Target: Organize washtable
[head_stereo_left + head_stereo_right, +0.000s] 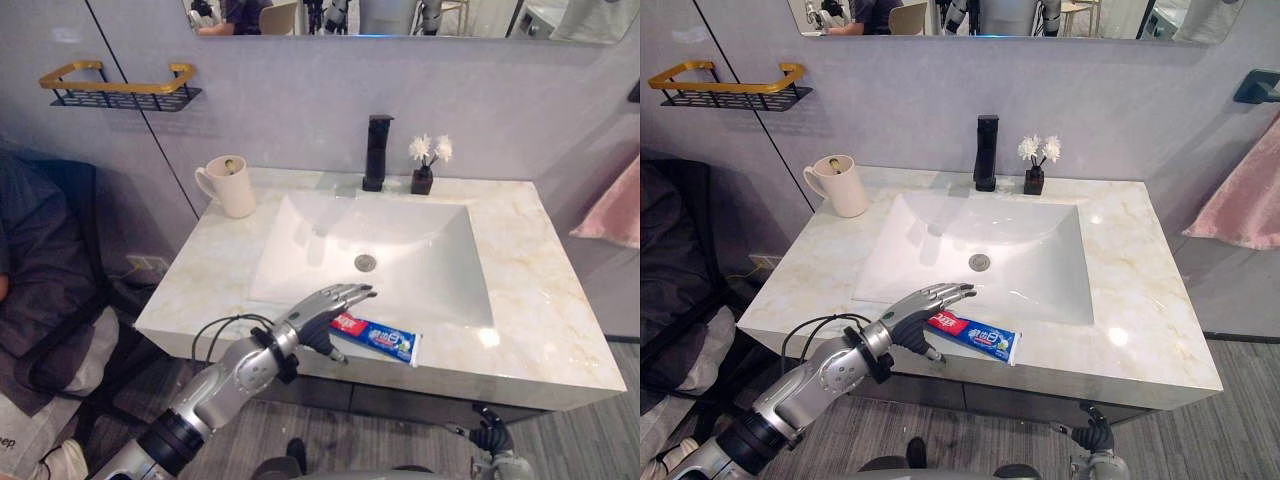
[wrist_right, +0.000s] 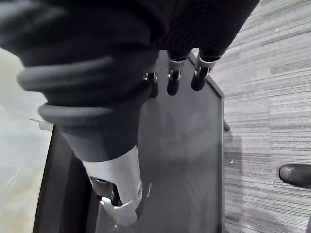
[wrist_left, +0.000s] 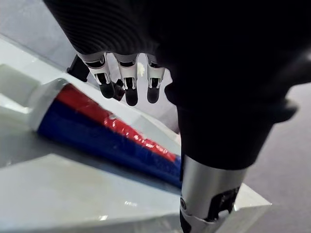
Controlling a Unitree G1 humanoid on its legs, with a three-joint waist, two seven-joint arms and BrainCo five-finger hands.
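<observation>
One marble worktop (image 1: 545, 290) with one white rectangular sink (image 1: 420, 240) sunk into its middle. At the back rim of the sink, one black tap (image 1: 377, 152), upright. Just beside the tap, toward the robot's right, one small dark pot of white flowers (image 1: 423, 180), apart from the tap. At the back left corner of the worktop, one cream mug (image 1: 233, 187), upright, handle turned outward to the left; something pale inside, too small to tell what. One toothpaste tube (image 1: 380, 339), red, blue and white, lying flat on the front strip of the worktop between the sink and the front edge, red end toward the left, white end toward the right. Left hand (image 1: 318, 312) hovering over the red end of the tube, released: fingers (image 3: 127, 80) stretched out in a row above it, thumb pointing down past the front edge, nothing grasped; contact with the tube impossible to tell. Right hand (image 2: 172, 77) hanging low before the dark cabinet front under the worktop, fingers relaxed, holding nothing. On the wall to the left, one black wire shelf (image 1: 120, 95) with a gold rail. Above the tap, one mirror (image 1: 400, 15). At the far right, one pink towel (image 1: 615, 205) hanging
</observation>
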